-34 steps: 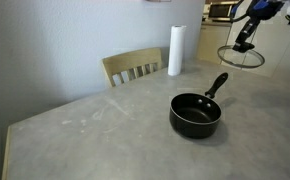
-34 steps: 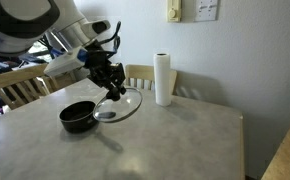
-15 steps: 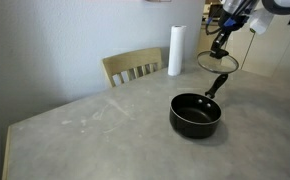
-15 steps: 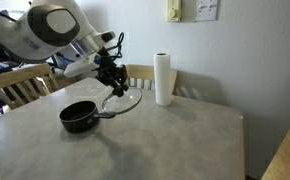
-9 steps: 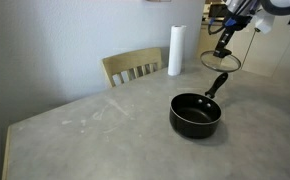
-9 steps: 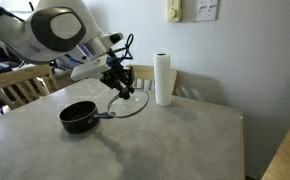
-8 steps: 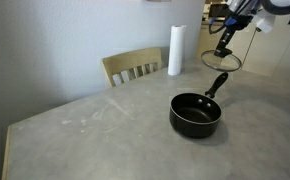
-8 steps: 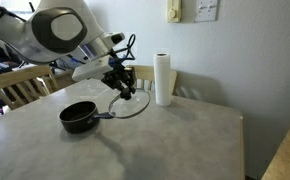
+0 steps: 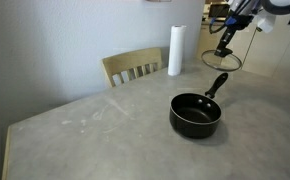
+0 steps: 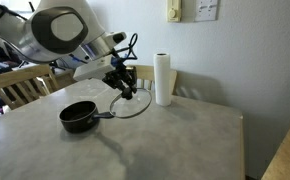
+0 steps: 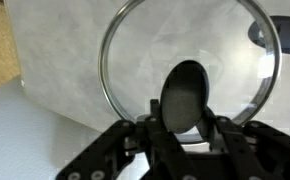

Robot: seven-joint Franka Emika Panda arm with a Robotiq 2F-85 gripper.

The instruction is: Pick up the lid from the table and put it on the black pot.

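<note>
Grey stone-look tabletop [image 9: 85,135] carries the black pot [image 9: 195,115], uncovered. My fingers [image 11: 153,130] are clenched on the knob of the lid [image 10: 135,106], which hangs in the air near the pot's handle end.

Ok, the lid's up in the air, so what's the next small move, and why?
Probably carry the lid sideways until it sits centred above the black pot. The gripper holds it off the table, but in both exterior views it hangs near the far end of the handle, not over the bowl.
</note>
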